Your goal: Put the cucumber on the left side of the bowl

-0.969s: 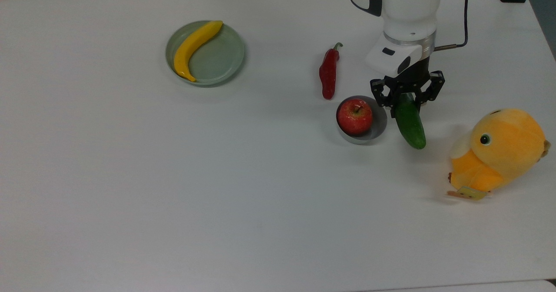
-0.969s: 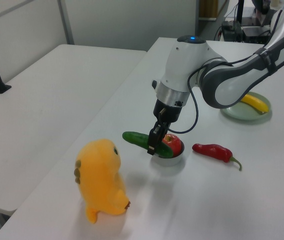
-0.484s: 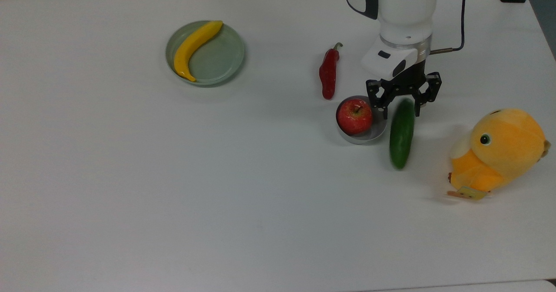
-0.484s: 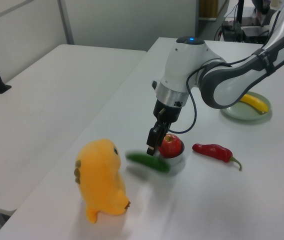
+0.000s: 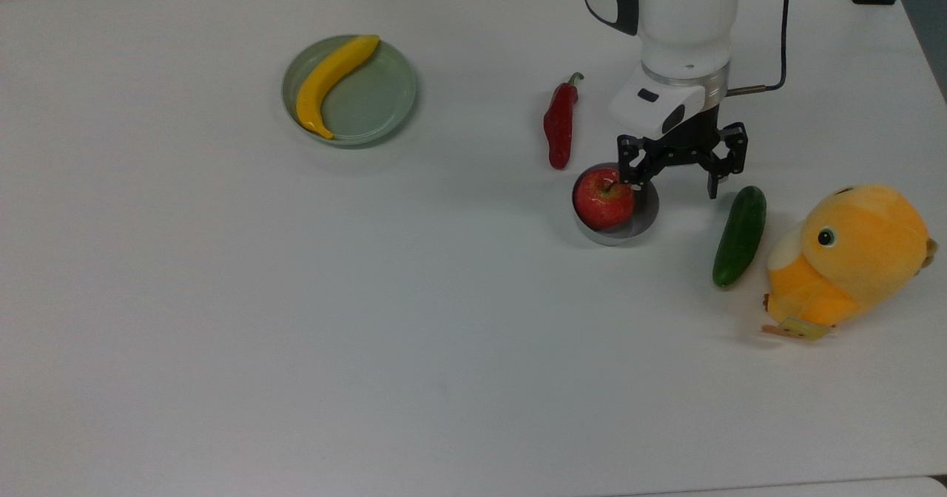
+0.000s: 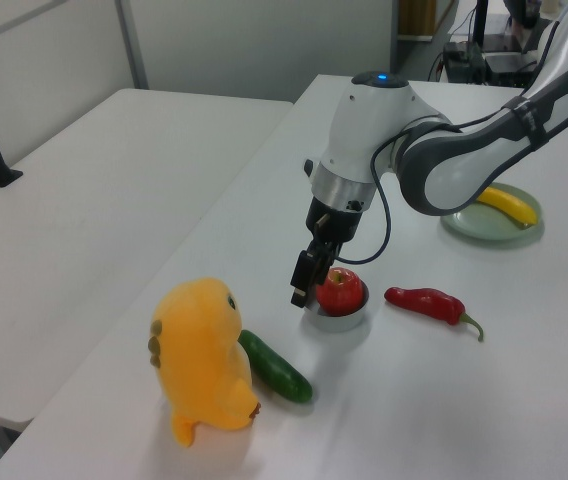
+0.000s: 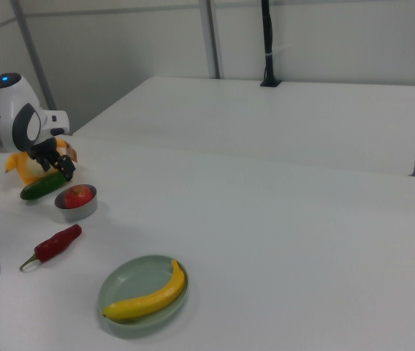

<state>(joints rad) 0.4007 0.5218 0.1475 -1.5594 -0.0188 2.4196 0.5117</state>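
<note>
Now, top view first: the cucumber (image 5: 739, 236) lies flat on the white table (image 5: 222, 319), tilted a little off the vertical, between the bowl (image 5: 645, 220) and the yellow plush toy (image 5: 847, 260), nearer the toy and on the top view's right of the bowl. The bowl holds a red apple (image 5: 604, 198). The gripper (image 5: 676, 173) hangs above the bowl's far right edge with its fingers spread wide and nothing between them. A red chili (image 5: 559, 123) lies just beyond the bowl, and well off toward the top view's left a green plate (image 5: 381, 101) carries a banana (image 5: 330, 81). Over to the left view: the cucumber (image 6: 276, 366) rests on the table right beside the toy (image 6: 200, 358), its near end tucked behind the plush body, on the left view's left of the bowl (image 6: 342, 312). The gripper (image 6: 307, 281) hovers empty beside the apple (image 6: 339, 290), clear of the cucumber; the chili (image 6: 426, 302) lies on the left view's right of the bowl. Right view: the cucumber (image 7: 41, 188) sits between the toy (image 7: 19, 167) and the bowl (image 7: 77, 208), with the gripper (image 7: 55, 169) just above it.
</note>
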